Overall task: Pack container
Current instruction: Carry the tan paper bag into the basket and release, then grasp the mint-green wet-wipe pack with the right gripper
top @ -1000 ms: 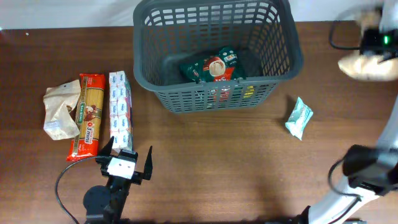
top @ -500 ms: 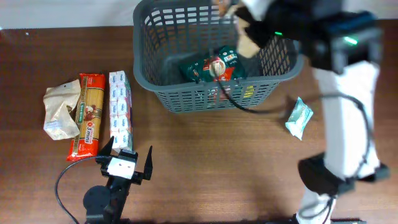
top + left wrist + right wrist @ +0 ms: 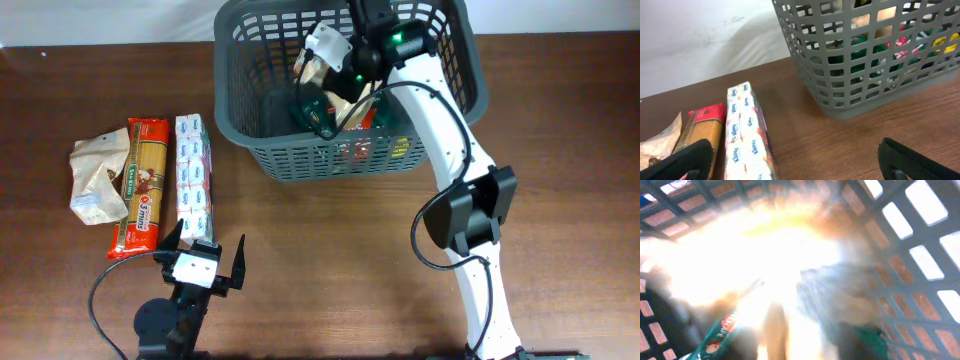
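left pincer (image 3: 207, 242) (image 3: 797, 157): wide open, nothing between the fingers, sitting low over the table (image 3: 350, 270) at the near edge; in the left wrist view, one dark fingertip in each bottom corner

right pincer (image 3: 340, 80): down inside the container, arm coming in over the near rim; can't tell if clamped or open, since the overhead is too cluttered there and the right wrist cam is blown out to white glare

container (image 3: 300, 160) (image 3: 840, 90) (image 3: 920, 235): big dark grey slotted thing, well ahead of the left pincer and off to its right, all around the right pincer; lattice wall fills the upper right of the left wrist view and frames the glare in the right wrist view

green packet (image 3: 318, 115) (image 3: 865, 55): on the container floor, just under and beside the right pincer; also peeking through the slots from the left wrist side

pale tan packet (image 3: 318, 72): right up against the right pincer, touching or held, no way to tell which

tissue pack (image 3: 192, 178) (image 3: 747, 135): lying lengthwise ahead of the left pincer's left finger, near end close to that fingertip

spaghetti pack (image 3: 142, 185) (image 3: 702, 132): pressed along the tissue pack's left side, ahead-left of the left pincer

crumpled paper bag (image 3: 97, 178): leftmost of the row, against the spaghetti pack, further ahead-left of the left pincer, well apart from the container
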Controlling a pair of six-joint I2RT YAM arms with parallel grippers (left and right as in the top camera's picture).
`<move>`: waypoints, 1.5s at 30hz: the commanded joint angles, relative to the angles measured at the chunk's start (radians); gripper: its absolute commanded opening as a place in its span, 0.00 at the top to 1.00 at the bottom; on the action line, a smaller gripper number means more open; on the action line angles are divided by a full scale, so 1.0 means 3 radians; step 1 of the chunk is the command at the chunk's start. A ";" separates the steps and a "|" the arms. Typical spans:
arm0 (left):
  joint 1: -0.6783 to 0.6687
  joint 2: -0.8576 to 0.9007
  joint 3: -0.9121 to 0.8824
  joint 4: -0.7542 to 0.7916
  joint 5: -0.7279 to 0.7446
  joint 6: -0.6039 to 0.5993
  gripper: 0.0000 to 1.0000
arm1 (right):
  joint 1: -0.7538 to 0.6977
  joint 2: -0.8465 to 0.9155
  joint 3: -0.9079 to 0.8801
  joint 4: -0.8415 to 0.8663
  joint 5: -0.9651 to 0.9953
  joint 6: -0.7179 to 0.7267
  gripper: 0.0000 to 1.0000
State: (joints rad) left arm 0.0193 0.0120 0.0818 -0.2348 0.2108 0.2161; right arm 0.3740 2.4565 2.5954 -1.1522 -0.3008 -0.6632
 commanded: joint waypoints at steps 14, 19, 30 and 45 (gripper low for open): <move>0.0011 -0.0023 -0.0019 0.0009 0.0036 -0.0022 0.01 | -0.0811 -0.1890 0.0189 -0.0120 0.1269 0.1146 0.18; 0.0011 -0.0023 -0.0019 0.0009 0.0036 -0.0022 0.01 | -0.1877 -0.2296 -0.0295 -0.0072 0.1256 0.1546 0.18; 0.0011 -0.0023 -0.0019 0.0009 0.0036 -0.0022 0.01 | -0.2717 -0.2228 -0.2580 -0.0177 0.0062 0.1980 0.22; 0.0011 -0.0023 -0.0019 0.0009 0.0036 -0.0022 0.01 | -0.2101 -0.1976 -0.4679 0.1616 0.0003 0.3037 0.18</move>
State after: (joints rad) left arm 0.0193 0.0109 0.0818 -0.2348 0.2108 0.2161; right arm -0.2623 1.8286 1.2381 -0.7059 -0.2901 0.1356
